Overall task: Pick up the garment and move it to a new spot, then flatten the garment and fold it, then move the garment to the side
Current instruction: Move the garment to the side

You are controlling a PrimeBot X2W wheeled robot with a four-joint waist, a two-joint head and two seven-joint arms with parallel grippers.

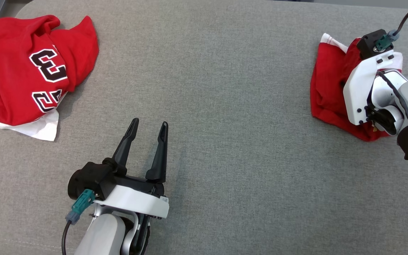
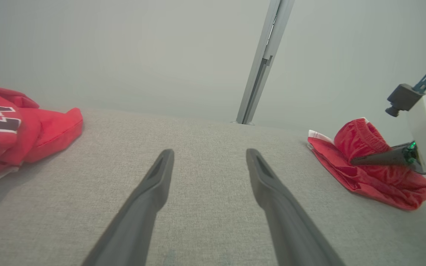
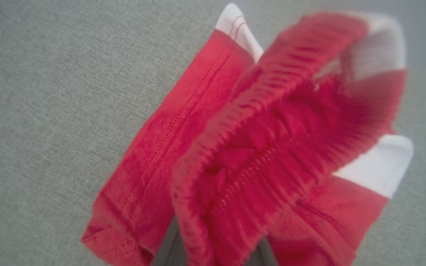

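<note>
The garment (image 1: 328,83), red shorts with white trim and a gathered elastic waistband, is lying bunched at the far right of the grey surface (image 1: 207,71). The right gripper (image 2: 357,161) is pinching the waistband, jaws nearly closed on the cloth, and the band is standing up above the rest of the fabric. In the right wrist view the raised band is showing blurred, and the cloth is covering most of both fingers. In the head view the wrist housing is hiding the grip point. The left gripper (image 1: 149,124) is pointing over bare surface near the middle, jaws spread wide, holding nothing. A crumpled red jersey (image 1: 37,71) is lying far left, well apart.
</note>
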